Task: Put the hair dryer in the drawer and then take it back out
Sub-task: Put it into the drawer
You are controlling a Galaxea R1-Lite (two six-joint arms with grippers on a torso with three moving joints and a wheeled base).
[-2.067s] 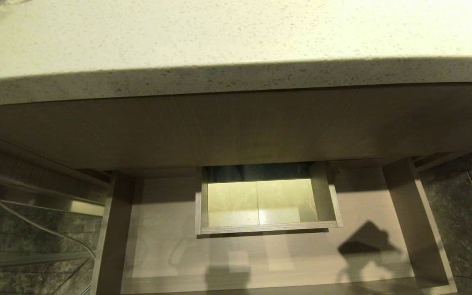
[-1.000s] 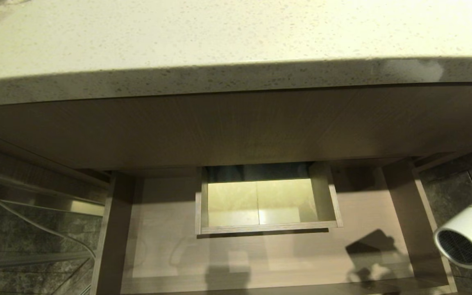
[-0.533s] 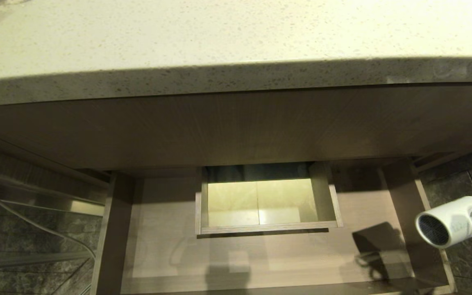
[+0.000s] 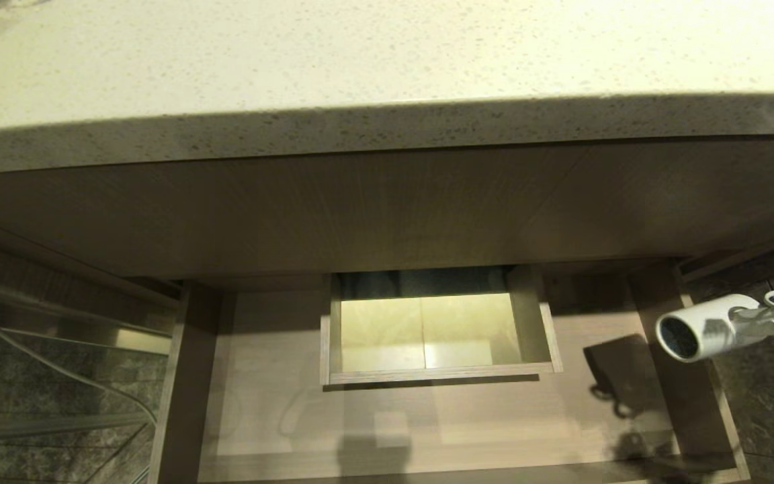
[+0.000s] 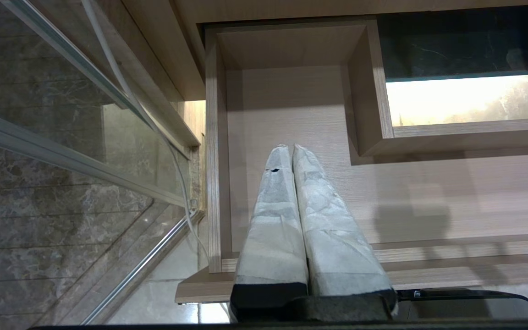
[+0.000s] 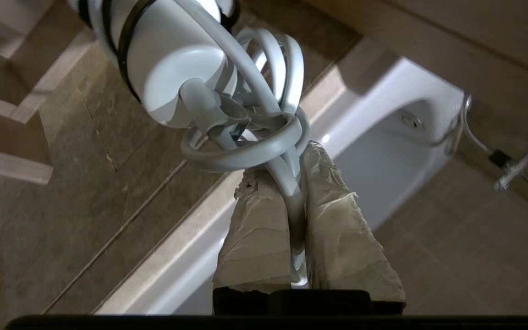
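Observation:
The small white hair dryer (image 4: pixel 713 329) hangs in the air at the right, over the right side wall of the open drawer (image 4: pixel 279 403), with its dark round end facing left. In the right wrist view my right gripper (image 6: pixel 284 165) is shut on the dryer's coiled white cord (image 6: pixel 245 156), and the dryer body (image 6: pixel 172 59) hangs beyond the fingertips. The right gripper itself is outside the head view. My left gripper (image 5: pixel 290 149) is shut and empty, above the left part of the drawer (image 5: pixel 291 110).
A walled rectangular cut-out (image 4: pixel 535 323) sits in the drawer floor. A speckled countertop (image 4: pixel 360 60) and a tall wood-grain panel (image 4: pixel 387 208) overhang the drawer's back. A glass panel with a metal rail (image 4: pixel 37 376) stands left. Dark floor tiles (image 4: pixel 763 390) and a white bathtub (image 6: pixel 383 151) lie right.
The hair dryer has come in from the right edge and moved left and up toward the drawer's right wall. Its shadow on the drawer floor has shifted too. The left arm has kept still.

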